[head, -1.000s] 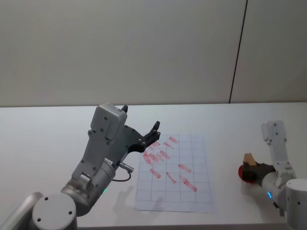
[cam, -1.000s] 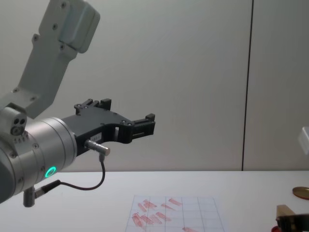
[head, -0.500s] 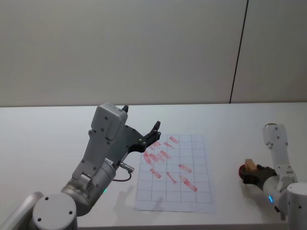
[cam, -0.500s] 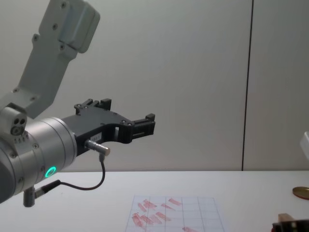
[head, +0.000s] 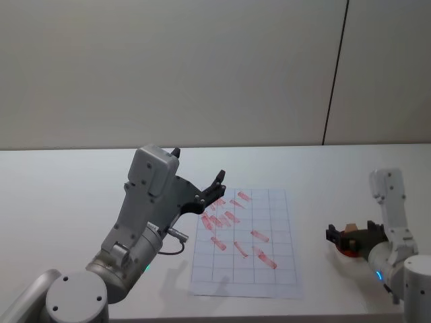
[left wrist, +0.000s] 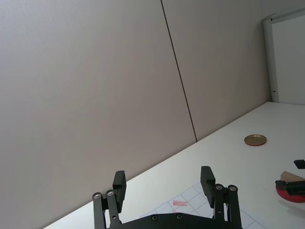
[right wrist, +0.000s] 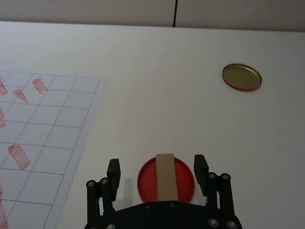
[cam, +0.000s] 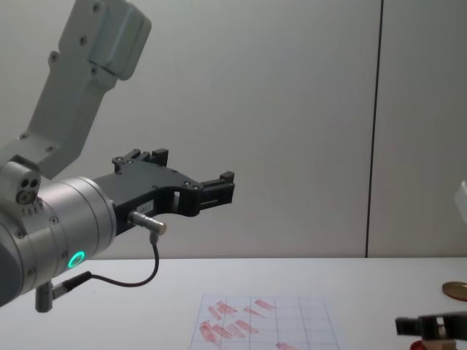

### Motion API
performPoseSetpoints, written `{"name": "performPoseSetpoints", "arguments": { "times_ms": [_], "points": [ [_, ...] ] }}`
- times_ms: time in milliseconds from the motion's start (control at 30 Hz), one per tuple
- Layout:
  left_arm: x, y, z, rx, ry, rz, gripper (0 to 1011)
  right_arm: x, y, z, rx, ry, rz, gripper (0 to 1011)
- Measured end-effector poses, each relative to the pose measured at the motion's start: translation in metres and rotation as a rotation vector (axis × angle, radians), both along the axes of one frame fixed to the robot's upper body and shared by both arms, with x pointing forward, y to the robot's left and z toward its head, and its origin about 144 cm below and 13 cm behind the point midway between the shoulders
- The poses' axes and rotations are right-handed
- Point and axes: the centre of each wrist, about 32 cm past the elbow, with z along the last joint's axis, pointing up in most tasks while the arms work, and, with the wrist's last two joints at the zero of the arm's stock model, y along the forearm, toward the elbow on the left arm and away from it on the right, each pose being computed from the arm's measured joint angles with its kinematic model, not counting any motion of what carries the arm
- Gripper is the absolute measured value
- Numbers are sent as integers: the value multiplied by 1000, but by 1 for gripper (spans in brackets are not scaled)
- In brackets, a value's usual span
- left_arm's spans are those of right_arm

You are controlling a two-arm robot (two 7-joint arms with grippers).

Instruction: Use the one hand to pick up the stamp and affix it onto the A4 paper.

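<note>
The stamp (right wrist: 166, 176) lies across the red ink pad (right wrist: 145, 183) on the bench (right wrist: 157, 109), off the right edge of the A4 paper (right wrist: 50, 124). In the right wrist view the block runs lengthwise between the 2 fingers (right wrist: 113, 172) of the right gripper (right wrist: 157, 169), which stand spread on either side of it with a clear gap to each, holding nothing. From the head view the right gripper (head: 350, 235) sits low over the pad, well apart from the paper's red marks.

The step in hand looks like the release: the fingers bracket the stamp but have opened to let go of it. The next move calls for lifting the empty gripper clear of the block, leaving it on the pad.

A gold disc (right wrist: 242, 77) rests farther back. The left gripper (head: 196, 186) hangs raised beside the paper's left edge, fingers apart and empty.
</note>
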Motion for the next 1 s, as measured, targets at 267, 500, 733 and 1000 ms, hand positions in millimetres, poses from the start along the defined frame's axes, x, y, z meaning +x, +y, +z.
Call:
{"name": "performPoseSetpoints", "arguments": {
  "times_ms": [267,500,733,1000],
  "points": [
    [0,0,0,0,0,0,993,-9,2,16,5,-83,14,1001],
    [0,0,0,0,0,0,993,-24,2,32,9,-180,48,1001],
    [0,0,0,0,0,0,993,-35,0,41,12,-239,78,1001],
    [0,0,0,0,0,0,993,-44,0,49,15,-286,103,1001]
  ]
}}
